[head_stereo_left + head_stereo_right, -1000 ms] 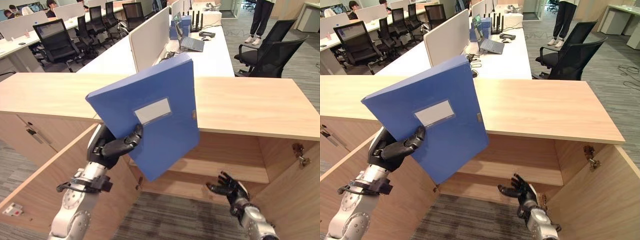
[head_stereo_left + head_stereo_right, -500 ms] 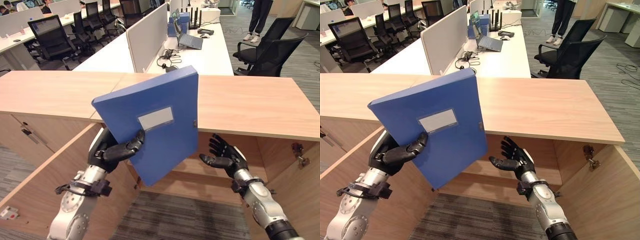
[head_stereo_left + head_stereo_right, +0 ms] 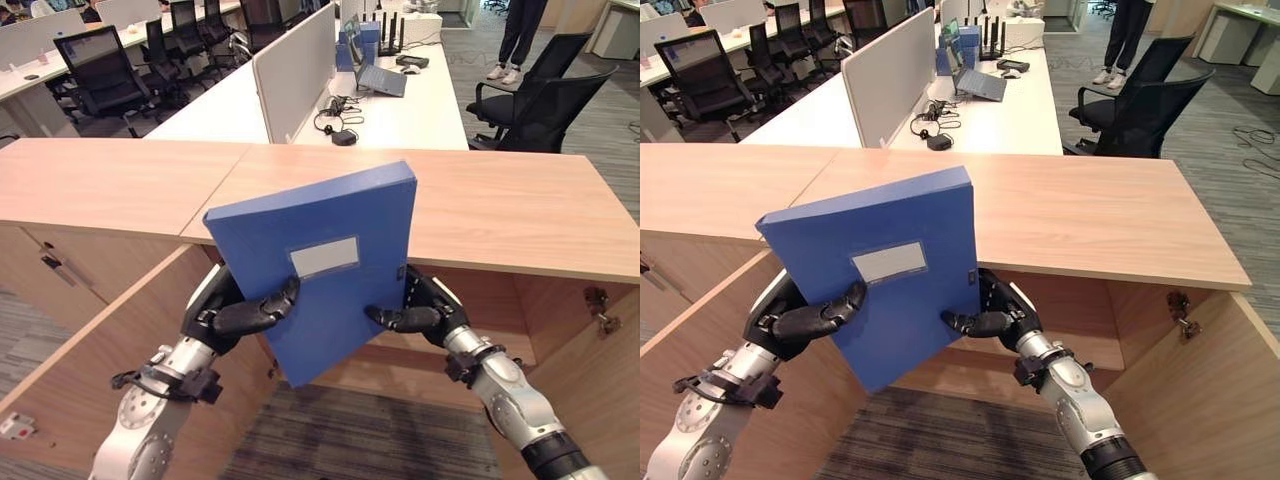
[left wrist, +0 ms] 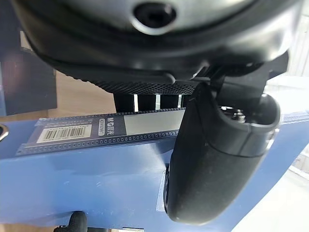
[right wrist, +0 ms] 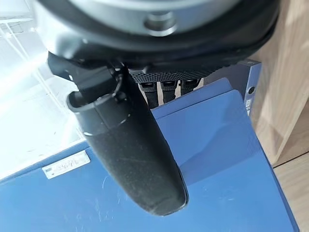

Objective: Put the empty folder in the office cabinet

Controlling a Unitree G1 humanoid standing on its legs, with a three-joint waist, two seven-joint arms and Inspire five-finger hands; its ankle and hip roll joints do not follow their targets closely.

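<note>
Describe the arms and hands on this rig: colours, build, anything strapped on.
Both arms are silver-grey metal with rounded joint housings. A black band with a clip wraps each wrist. The left hand and right hand are dark, almost black, with segmented fingers and a thick rounded thumb. In the wrist views the palm edge has a fine mesh-like texture and the thumb is smooth matt black, with no white cover.

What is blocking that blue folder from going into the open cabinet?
Nothing visible. The blue folder, held by the left hand with the right hand open around its edge, hangs before the cabinet; its doors stand open and another blue folder stands inside.
</note>
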